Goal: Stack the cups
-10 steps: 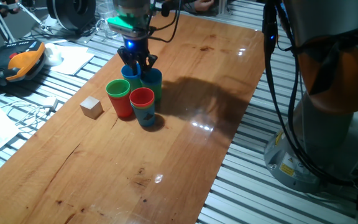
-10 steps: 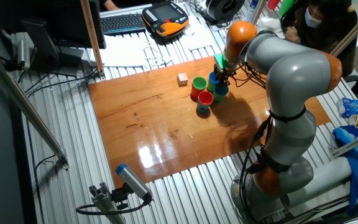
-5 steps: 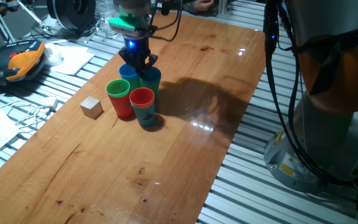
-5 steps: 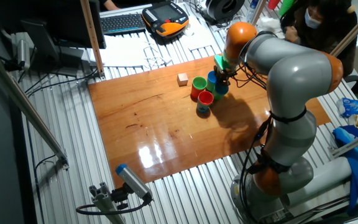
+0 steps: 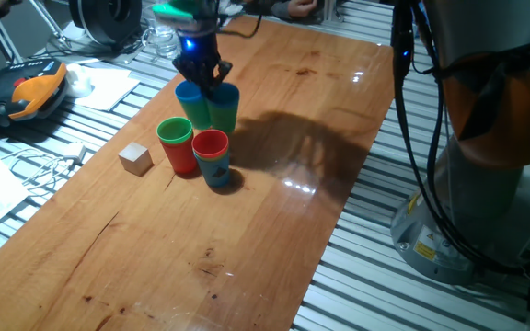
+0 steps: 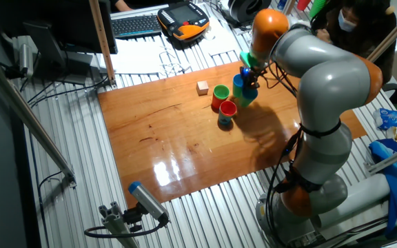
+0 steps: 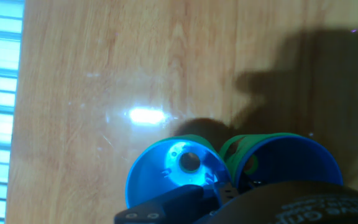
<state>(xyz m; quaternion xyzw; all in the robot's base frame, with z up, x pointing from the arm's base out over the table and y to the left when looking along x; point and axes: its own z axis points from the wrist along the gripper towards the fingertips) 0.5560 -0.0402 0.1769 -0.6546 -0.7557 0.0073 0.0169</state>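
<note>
While the gripper [image 5: 200,75] pinches the adjoining rims of two blue-over-green stacks [image 5: 190,103], both hang just above the table [image 5: 274,230]. Judging by this, a lift is in hand; next one of them needs carrying over another cup and lowering squarely in.

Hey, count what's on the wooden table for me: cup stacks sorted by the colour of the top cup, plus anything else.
Blue-topped stacks: 2
Green-topped stack: 1
Red-topped stack: 1
Wooden cube: 1
Total: 5
</note>
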